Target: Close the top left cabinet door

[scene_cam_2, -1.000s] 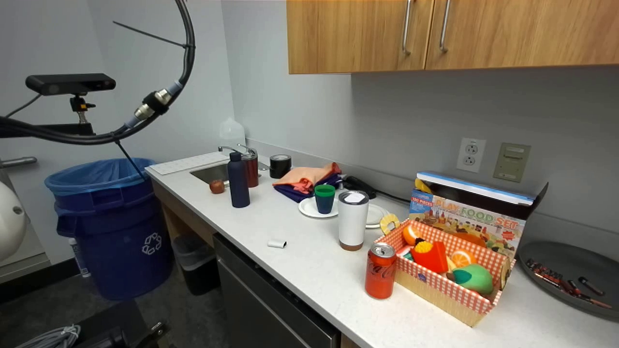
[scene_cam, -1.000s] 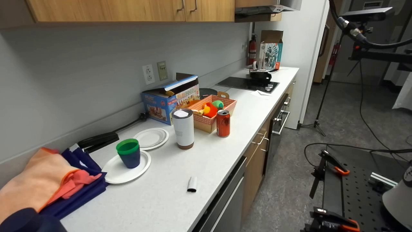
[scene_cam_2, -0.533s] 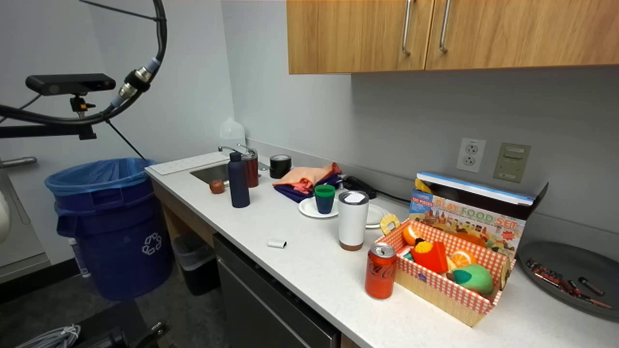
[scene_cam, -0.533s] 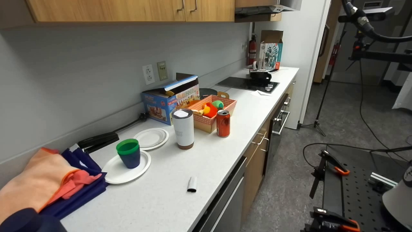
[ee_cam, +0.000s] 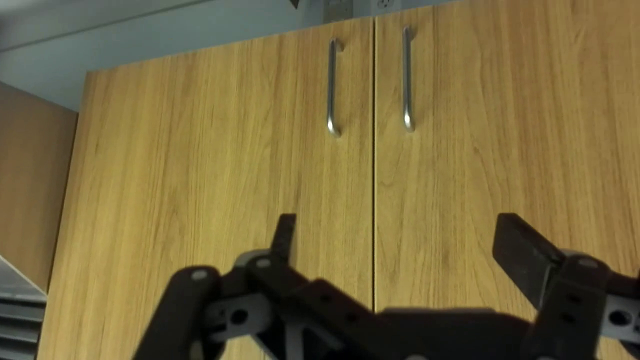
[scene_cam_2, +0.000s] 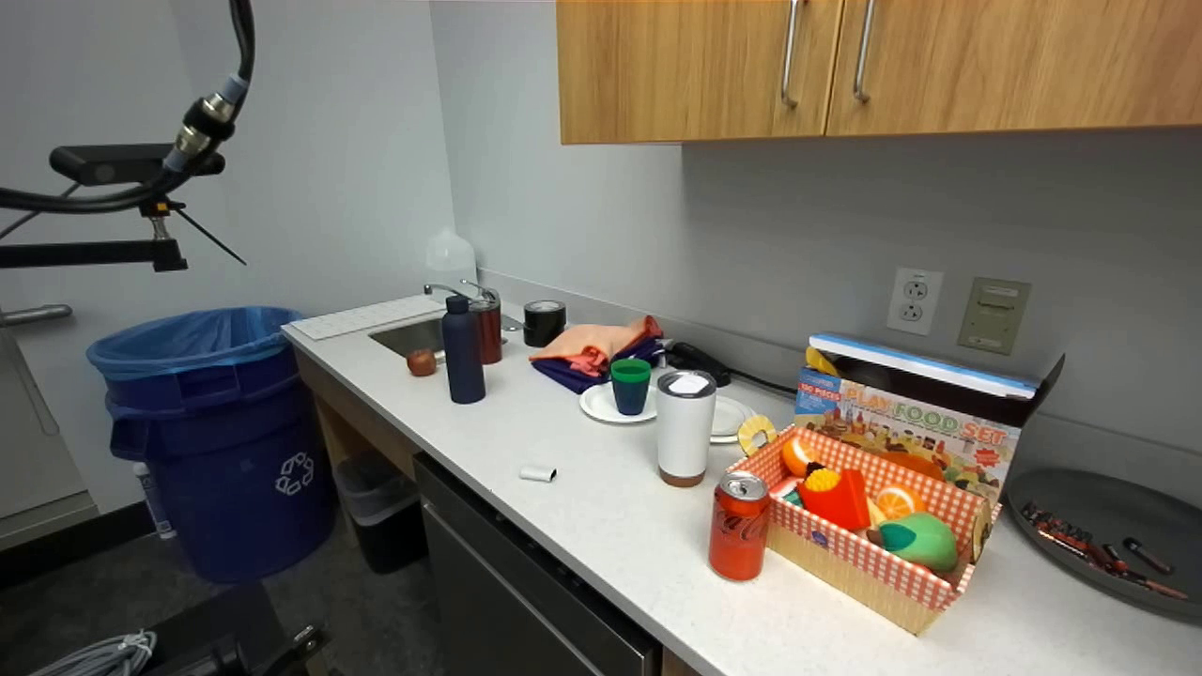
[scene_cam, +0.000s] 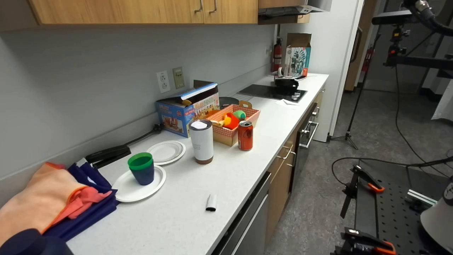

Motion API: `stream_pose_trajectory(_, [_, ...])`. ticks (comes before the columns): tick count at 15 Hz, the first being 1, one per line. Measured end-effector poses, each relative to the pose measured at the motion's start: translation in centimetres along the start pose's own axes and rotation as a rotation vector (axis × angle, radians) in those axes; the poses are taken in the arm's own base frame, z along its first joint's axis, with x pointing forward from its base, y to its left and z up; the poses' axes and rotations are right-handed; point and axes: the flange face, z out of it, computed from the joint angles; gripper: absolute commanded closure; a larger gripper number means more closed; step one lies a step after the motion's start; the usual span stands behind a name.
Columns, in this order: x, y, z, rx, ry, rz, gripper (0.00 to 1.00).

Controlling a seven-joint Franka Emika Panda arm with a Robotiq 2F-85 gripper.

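The top left cabinet door is a plain honey-orange wood panel with a silver bar handle. It shows in both exterior views, at the top edge of one [scene_cam: 116,11] and the top of another [scene_cam_2: 676,70]. It looks flush with the neighbouring door [scene_cam_2: 1024,66], with a thin dark seam between them. The wrist view seems upside down, and there the left door [ee_cam: 500,150] is on the right, its handle [ee_cam: 407,80] near the top. My gripper [ee_cam: 395,220] is open and empty in front of both doors, a finger over each. The exterior views do not show the gripper.
Below the doors, the counter [scene_cam: 184,191] carries a white tumbler [scene_cam: 201,141], a red can [scene_cam: 245,135], a toy-food basket [scene_cam_2: 864,535], a box, plates and cloths. A range hood [scene_cam: 283,11] adjoins the cabinets. A camera arm [scene_cam_2: 84,253] and the robot's cable [scene_cam_2: 202,127] hang nearby.
The robot's cable has moved away from the cabinets, up and outward in both exterior views. A white arm part has left the edge of an exterior view. The doors look unchanged.
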Motion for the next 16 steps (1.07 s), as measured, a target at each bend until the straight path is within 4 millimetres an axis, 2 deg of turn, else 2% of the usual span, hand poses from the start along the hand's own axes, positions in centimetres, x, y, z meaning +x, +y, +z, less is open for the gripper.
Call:
stream_pose_trajectory(6, [-1.1, 0.3, -0.4, 0.045, -0.088, 0.087, 0.0])
stream_pose_trajectory(16, [-2.2, 1.3, -1.4, 0.037, -0.09, 0.127, 0.0])
